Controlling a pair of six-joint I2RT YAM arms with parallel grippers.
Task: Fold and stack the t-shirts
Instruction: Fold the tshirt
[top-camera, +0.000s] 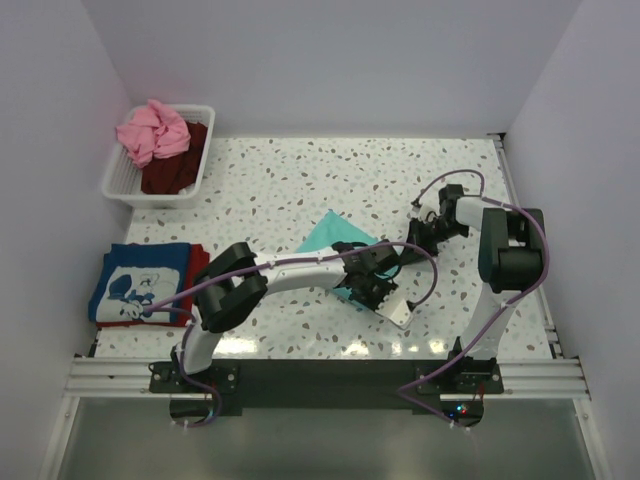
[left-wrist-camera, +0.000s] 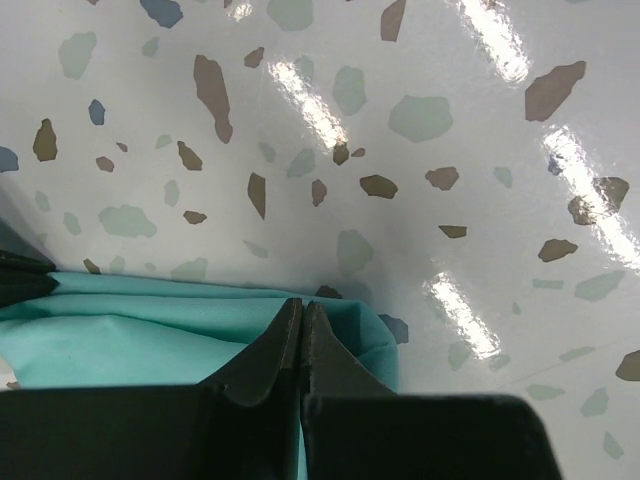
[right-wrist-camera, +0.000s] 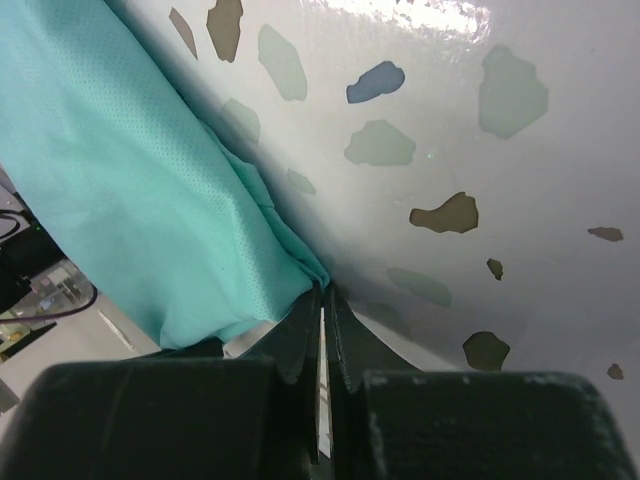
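Observation:
The teal-green t-shirt (top-camera: 330, 235) lies folded in the middle of the speckled table. My left gripper (top-camera: 364, 288) reaches across to its near right edge and is shut on a fold of it; in the left wrist view the closed fingertips (left-wrist-camera: 303, 306) pinch the teal cloth (left-wrist-camera: 120, 330). My right gripper (top-camera: 412, 240) is at the shirt's right side, shut on a corner of the teal cloth (right-wrist-camera: 130, 190) at its fingertips (right-wrist-camera: 325, 292). A folded blue t-shirt with white print (top-camera: 140, 283) lies at the left on a red one (top-camera: 200, 260).
A white slatted basket (top-camera: 118, 182) at the back left holds a pink t-shirt (top-camera: 152, 130) and a dark maroon one (top-camera: 178, 165). White walls close off the table on the left, back and right. The arms' mounting rail (top-camera: 320, 375) runs along the near edge.

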